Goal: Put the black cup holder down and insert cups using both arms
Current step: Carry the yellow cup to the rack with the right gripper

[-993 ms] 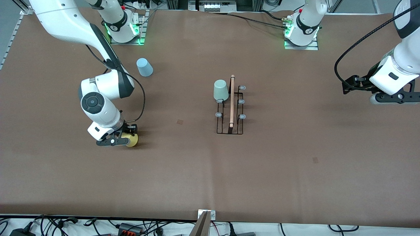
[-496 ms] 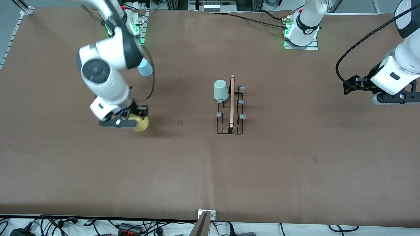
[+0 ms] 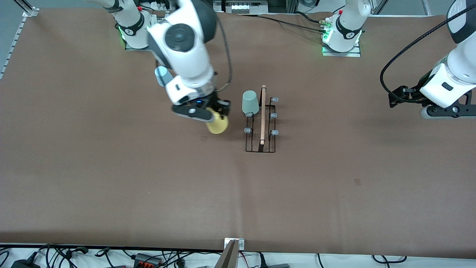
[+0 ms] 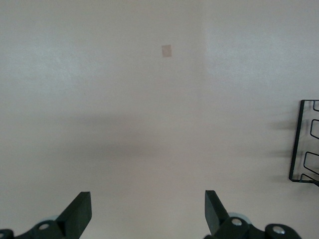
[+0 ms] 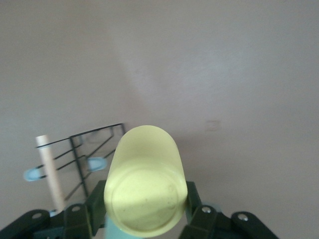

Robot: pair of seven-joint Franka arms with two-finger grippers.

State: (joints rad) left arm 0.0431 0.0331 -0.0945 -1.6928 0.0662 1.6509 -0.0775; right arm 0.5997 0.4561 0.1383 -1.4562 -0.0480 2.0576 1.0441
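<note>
**Yellow cup carried beside the rack**

Yellow cup [image 3: 217,125] up in the air, clamped in right claw [image 3: 208,115], over bare table [image 3: 148,193] just beside black cup holder [image 3: 260,124], toward right arm's end. In right wrist view, cup [image 5: 144,186] gripped betw. the two fingers [image 5: 94,206], closed base facing the cam, rack's wire frame [image 5: 87,149] and wooden rod [image 5: 50,169] close by.

Holder upright mid-table, rod [image 3: 263,114] along its top, grey-capped pegs [image 3: 274,116] on both sides. Mint green cup [image 3: 250,102] mouth-down on the peg farthest from front cam, on the side toward right arm's end. Light blue cup [image 3: 162,75] on table near right arm's base, partly hidden by that arm, well apart from holder.

Left claw [image 3: 448,109] waiting in the air over left arm's end of table, well apart from holder. Left wrist view: fingers [image 4: 79,211] spread wide, nothing betw. them; corner of rack [image 4: 305,144] at pic's edge.
</note>
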